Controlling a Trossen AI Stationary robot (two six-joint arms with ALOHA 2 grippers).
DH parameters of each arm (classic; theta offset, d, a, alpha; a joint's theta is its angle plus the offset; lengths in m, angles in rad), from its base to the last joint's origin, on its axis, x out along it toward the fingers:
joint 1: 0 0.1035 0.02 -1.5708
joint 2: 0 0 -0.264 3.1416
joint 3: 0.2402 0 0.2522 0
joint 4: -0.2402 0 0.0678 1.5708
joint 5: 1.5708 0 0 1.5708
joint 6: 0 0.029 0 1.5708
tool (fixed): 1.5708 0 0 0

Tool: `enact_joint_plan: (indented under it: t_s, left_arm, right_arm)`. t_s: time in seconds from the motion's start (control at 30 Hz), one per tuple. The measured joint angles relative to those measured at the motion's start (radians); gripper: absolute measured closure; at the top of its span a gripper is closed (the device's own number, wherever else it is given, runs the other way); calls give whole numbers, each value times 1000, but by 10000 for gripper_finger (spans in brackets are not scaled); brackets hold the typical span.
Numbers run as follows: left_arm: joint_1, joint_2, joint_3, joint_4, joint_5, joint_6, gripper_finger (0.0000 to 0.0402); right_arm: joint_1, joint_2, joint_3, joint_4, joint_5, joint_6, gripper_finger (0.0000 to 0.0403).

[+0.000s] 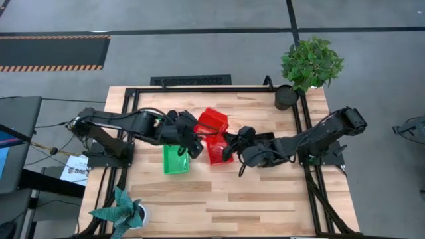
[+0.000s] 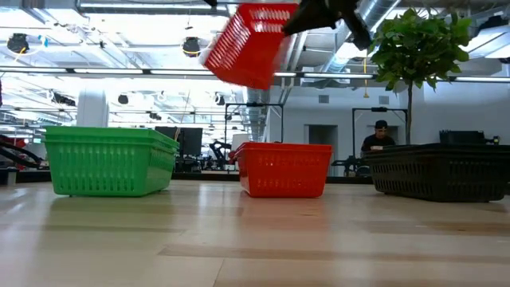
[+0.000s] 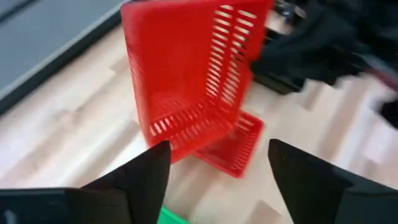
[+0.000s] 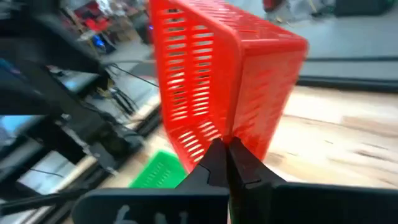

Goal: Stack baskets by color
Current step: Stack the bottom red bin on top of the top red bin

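Slotted red plastic basket (image 4: 224,74), rim pinched in right end effector (image 4: 225,163); left end effector (image 3: 217,168) released.

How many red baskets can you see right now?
2. One red basket is tilted in the air, pinched at its rim by the right gripper. The other red basket sits on the table beneath it. More may be nested inside, hidden.

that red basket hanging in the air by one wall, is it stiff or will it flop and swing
The raised red basket probably stays stiff: pinched at one wall by the right gripper, it hangs tilted yet keeps its box shape. It looks light, being thin slotted plastic. Held only at an edge, it may pivot or slip, since the left gripper's fingers stand open, apart from it.
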State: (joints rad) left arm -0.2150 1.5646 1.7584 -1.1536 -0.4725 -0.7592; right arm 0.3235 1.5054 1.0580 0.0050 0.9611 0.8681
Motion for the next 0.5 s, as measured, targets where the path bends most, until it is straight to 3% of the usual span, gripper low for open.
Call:
enact_joint_plan:
  t_s: [0.13, 0.3, 0.5]
  left_arm:
    - [0, -56, 0, -6, 76, -30, 127]
    - [-9, -128, 0, -1, 128, -48, 126]
    - [-31, -206, 0, 6, 102, -55, 127]
  right_arm:
    - [-27, -71, -1, -197, -99, 121, 402]
    - [-117, -129, -1, -418, -420, 205, 402]
    - [-239, -133, -2, -508, -719, 128, 402]
